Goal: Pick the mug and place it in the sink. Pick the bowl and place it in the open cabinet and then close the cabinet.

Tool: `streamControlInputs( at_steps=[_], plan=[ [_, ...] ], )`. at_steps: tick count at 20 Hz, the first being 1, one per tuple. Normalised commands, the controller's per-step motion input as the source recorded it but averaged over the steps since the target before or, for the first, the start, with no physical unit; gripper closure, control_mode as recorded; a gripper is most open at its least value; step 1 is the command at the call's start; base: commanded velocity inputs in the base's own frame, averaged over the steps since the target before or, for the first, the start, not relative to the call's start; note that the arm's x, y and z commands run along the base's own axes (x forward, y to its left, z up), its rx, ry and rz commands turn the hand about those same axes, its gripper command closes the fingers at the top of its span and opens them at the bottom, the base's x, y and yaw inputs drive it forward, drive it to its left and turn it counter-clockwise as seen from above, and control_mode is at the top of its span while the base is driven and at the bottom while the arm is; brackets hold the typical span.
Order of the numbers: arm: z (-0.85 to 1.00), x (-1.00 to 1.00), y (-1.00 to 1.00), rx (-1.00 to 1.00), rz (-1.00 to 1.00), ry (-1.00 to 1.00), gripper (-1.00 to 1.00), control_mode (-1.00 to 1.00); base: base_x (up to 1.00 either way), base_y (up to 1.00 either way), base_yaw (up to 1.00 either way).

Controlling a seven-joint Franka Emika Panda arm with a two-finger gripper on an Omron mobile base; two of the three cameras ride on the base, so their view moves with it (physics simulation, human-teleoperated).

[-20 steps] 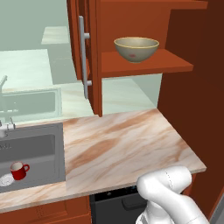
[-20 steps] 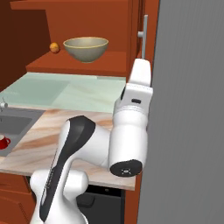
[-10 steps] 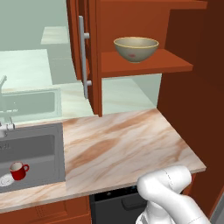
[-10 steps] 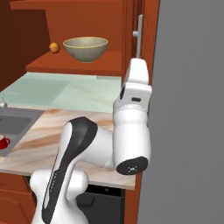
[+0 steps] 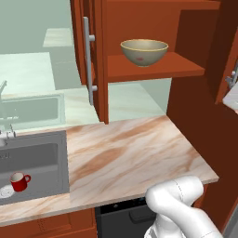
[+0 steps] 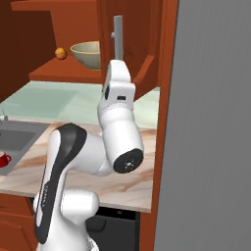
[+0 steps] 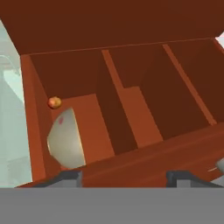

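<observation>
Up by the cabinet's (image 6: 142,34) right door, the pincer (image 7: 124,178) faces into the open cabinet. Its two dark tips stand apart at the bottom of the hand view, and nothing is clamped between them. In the right base view the arm (image 6: 115,132) rises from the tabletop (image 6: 132,184) edge. The hand sits just below the door's long silver handle (image 6: 117,32); whether it touches the handle I cannot tell.

The bowl (image 7: 65,138) lies ahead of the pincer, off toward its left tip, upright on the shelf (image 5: 181,67) inside the cabinet. The reddish mark on its outer side shows. A small orange ball (image 7: 54,103) sits on the same shelf, just beyond the bowl from the pincer and apart from it.

The mug (image 5: 18,181) stands upright in the sink (image 5: 62,158), far below the pincer and well off to its left. It is just beside the pale drain (image 5: 5,191), with its handle turned away from the drain.

The left door (image 5: 100,60) stands open, edge-on to the left base view, its bar handle (image 5: 87,60) facing the sink side. It hangs beyond the bowl from the pincer. The marble tabletop lies between sink and arm, below the pincer.
</observation>
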Motion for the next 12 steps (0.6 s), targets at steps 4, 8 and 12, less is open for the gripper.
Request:
streamControlInputs(
  at_steps=[4, 8, 12],
  plan=[
    [-0.14, 1.00, 0.83, 0.00, 0.13, 0.07, -1.00, -1.00, 0.00, 0.00, 0.00],
    [0.00, 1.00, 0.58, 0.00, 0.09, 0.22, -1.00, -1.00, 0.00, 0.00, 0.00],
    [0.00, 1.00, 0.56, 0.00, 0.06, 0.32, -1.00, -1.00, 0.00, 0.00, 0.00]
  ],
)
